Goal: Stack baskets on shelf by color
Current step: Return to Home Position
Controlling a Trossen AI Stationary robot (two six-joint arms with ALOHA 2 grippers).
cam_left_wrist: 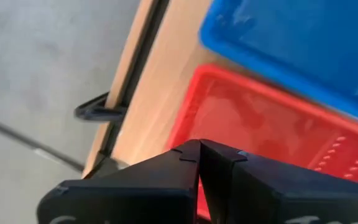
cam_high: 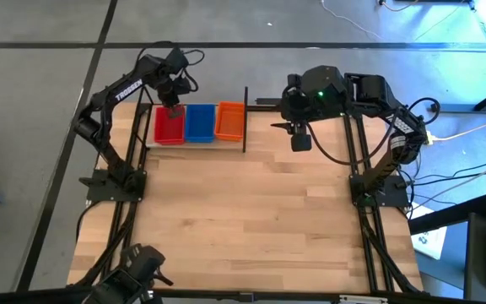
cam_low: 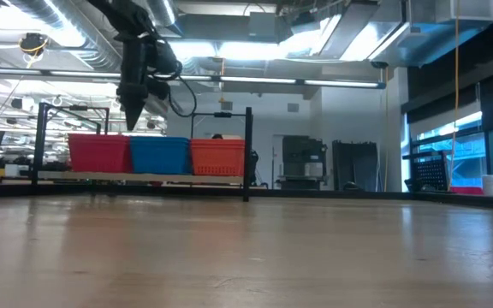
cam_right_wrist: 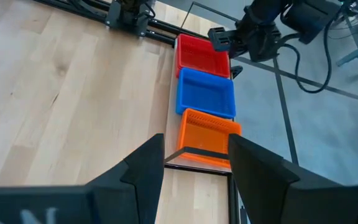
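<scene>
Now hovering, empty-handed

My left gripper [cam_high: 174,108] is hanging pinched shut above the red baskets [cam_high: 169,127] on the shelf [cam_low: 109,177], upper left; blue baskets [cam_high: 199,122] and orange baskets [cam_high: 229,120] are sitting alongside. My right gripper [cam_high: 278,127] is idling partly open, upper centre.

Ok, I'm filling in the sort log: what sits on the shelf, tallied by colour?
Red basket stack: 1
Blue basket stack: 1
Orange basket stack: 1
Total: 3 stacks side by side on the shelf; how many baskets are in each stack cannot be told.
</scene>
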